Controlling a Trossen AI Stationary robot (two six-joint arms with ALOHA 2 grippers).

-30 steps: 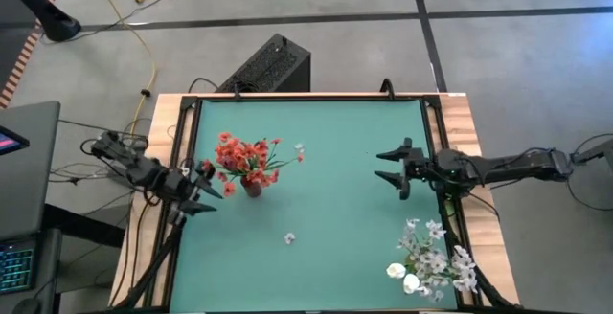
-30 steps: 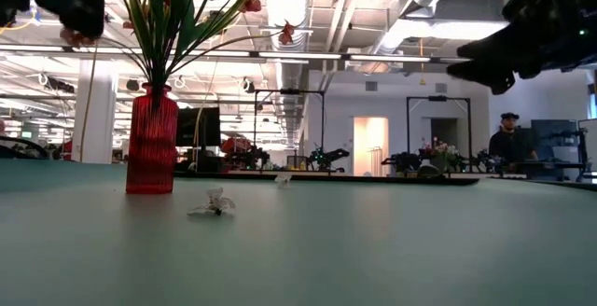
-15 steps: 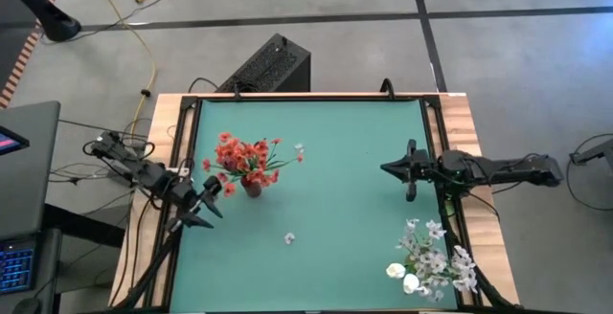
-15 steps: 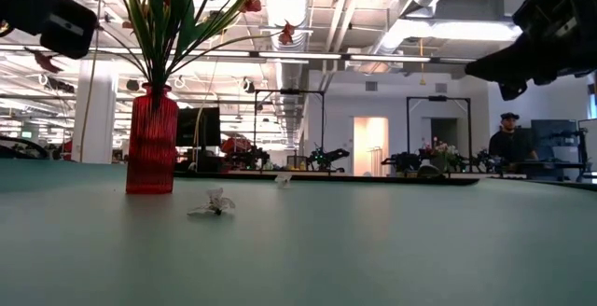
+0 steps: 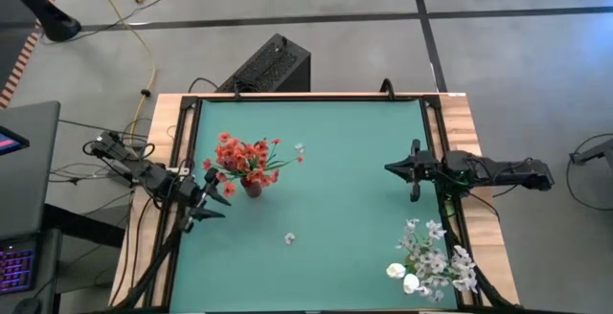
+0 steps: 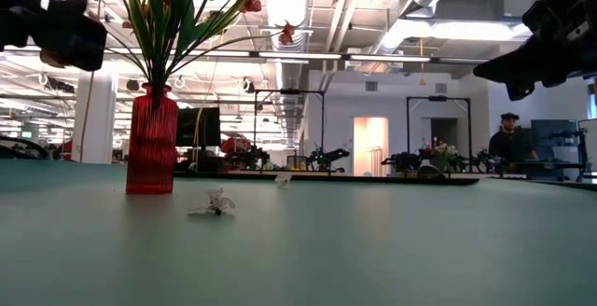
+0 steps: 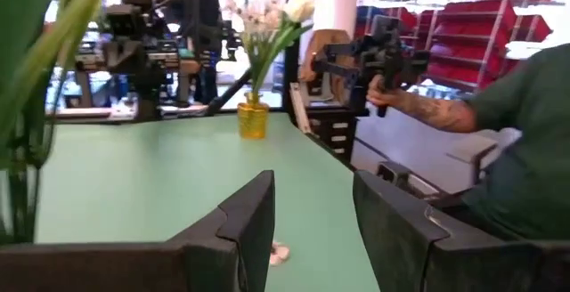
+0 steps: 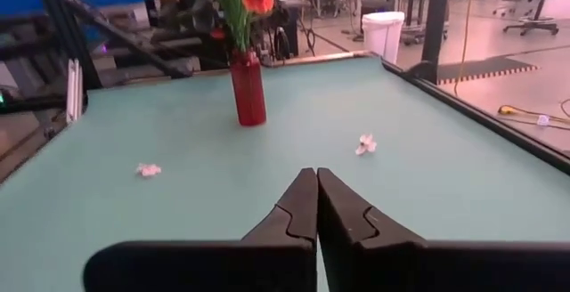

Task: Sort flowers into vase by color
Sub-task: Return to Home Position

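Observation:
A red vase point(image 5: 252, 189) holds orange-red flowers point(image 5: 243, 155) on the table's left half; it also shows in the low view point(image 6: 151, 143) and the right wrist view point(image 8: 248, 88). A yellow vase point(image 7: 253, 118) with white flowers point(image 5: 433, 259) stands at the near right corner. Two loose white blossoms point(image 5: 289, 238) point(image 5: 299, 147) lie on the mat. My left gripper point(image 5: 216, 202) hovers open just left of the red vase, holding nothing. My right gripper point(image 5: 388, 168) hangs shut at the right edge, fingers together point(image 8: 316, 205), holding nothing.
The green mat point(image 5: 335, 132) has free room in its middle and far part. A black box point(image 5: 268, 65) sits beyond the far edge. In the left wrist view a person's arm point(image 7: 427, 114) and green sleeve point(image 7: 525, 141) show beyond the table.
My right gripper has shut its fingers, which stood wide apart, and drawn back a little toward the table's right edge. My left gripper has sunk a little beside the red vase and stays open. Flowers and vases have not moved.

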